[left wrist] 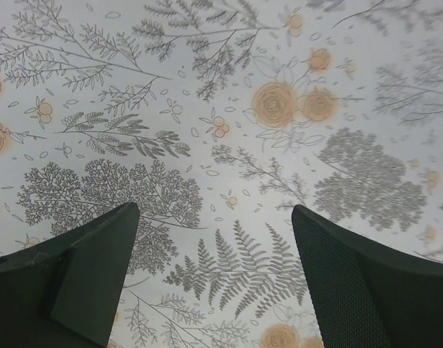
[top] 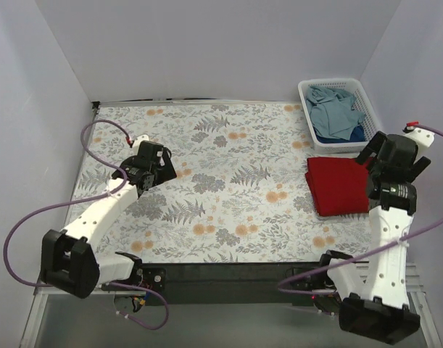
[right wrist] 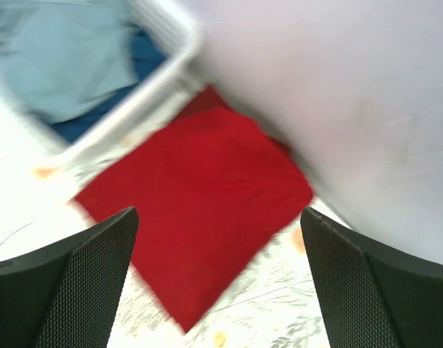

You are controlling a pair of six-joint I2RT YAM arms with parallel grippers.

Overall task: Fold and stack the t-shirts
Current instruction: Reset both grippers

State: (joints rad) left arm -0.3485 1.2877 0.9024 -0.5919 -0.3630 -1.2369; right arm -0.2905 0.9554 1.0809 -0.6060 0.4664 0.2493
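A folded bright red t-shirt [top: 338,185] lies flat at the right side of the table, a darker edge showing under it at the back; it also shows in the right wrist view [right wrist: 199,206]. Dusty blue t-shirts [top: 334,112] lie crumpled in the white basket [top: 306,96]; they also show in the right wrist view [right wrist: 69,69]. My right gripper [right wrist: 217,283] is open and empty, raised above the red shirt's right edge [top: 375,170]. My left gripper [left wrist: 214,279] is open and empty over bare floral tablecloth at the left [top: 163,168].
The white lattice basket stands at the back right corner, its rim blurred in the right wrist view [right wrist: 145,80]. White walls enclose the table on three sides; the right wall [right wrist: 337,87] is close to my right gripper. Purple cables loop from both arms.
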